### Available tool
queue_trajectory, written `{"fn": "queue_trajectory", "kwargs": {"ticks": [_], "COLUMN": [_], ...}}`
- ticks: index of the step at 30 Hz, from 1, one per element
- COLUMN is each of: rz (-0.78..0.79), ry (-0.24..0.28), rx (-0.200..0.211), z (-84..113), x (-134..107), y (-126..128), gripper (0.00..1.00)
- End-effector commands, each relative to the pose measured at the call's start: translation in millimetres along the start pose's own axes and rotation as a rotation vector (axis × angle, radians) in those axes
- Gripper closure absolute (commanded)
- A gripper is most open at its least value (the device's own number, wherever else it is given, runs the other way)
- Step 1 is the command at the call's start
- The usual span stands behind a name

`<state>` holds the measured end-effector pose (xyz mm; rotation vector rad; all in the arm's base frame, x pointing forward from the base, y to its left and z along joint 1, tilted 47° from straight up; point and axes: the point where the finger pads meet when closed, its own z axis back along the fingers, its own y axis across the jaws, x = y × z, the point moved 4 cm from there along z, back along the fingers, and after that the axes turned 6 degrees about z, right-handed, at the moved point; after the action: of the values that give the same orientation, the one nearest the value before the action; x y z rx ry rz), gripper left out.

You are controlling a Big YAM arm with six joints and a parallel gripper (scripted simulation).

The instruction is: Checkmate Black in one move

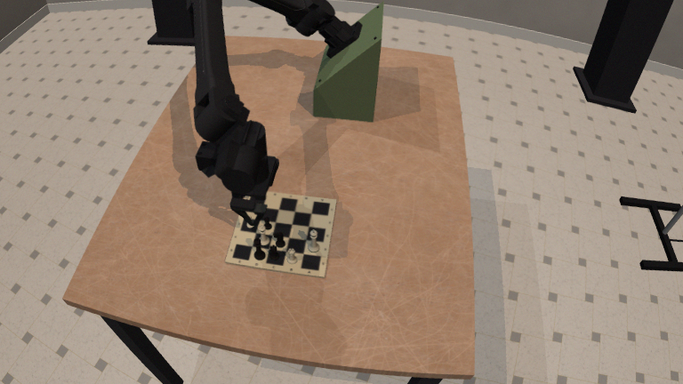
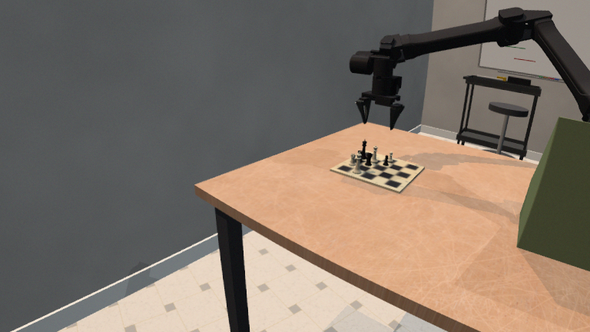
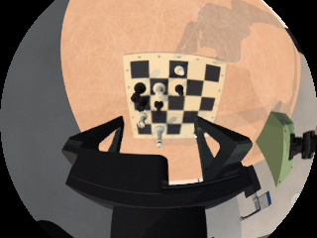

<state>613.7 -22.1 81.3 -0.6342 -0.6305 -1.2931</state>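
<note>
Your gripper (image 2: 379,116) hangs above the chessboard (image 2: 402,185), jaws spread and empty; all pieces appear upright, so little seems left.

A: Colours noted. Gripper (image 2: 379,116) matte black, same as the arm (image 2: 452,37). Below it, the chessboard (image 1: 329,238): cream border, black and tan checks.

B: Pieces?

A: Black pieces (image 1: 259,252) and white pieces (image 1: 313,241), mixed under the gripper.

B: Worktop?

A: Worktop (image 1: 403,259) orange-brown wood grain with pale scratch lines. Behind the gripper, an olive-green block (image 1: 347,77). Floor (image 1: 579,209) cream tiles with small grey diamonds.
</note>
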Motion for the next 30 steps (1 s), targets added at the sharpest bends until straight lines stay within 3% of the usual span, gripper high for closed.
{"fn": "queue_trajectory", "kwargs": {"ticks": [1,19,23,30], "rz": [-0.045,-0.033,-0.034,-0.035], "ry": [-0.002,-0.002,-0.003,-0.001], "rx": [0.034,0.038,0.060,0.060], "z": [17.9,20.4,36.9,57.4], "x": [17.3,15.2,10.9,10.8], "y": [8.9,9.5,13.5,12.5], "gripper": [0.00,0.00,0.00,0.00]}}
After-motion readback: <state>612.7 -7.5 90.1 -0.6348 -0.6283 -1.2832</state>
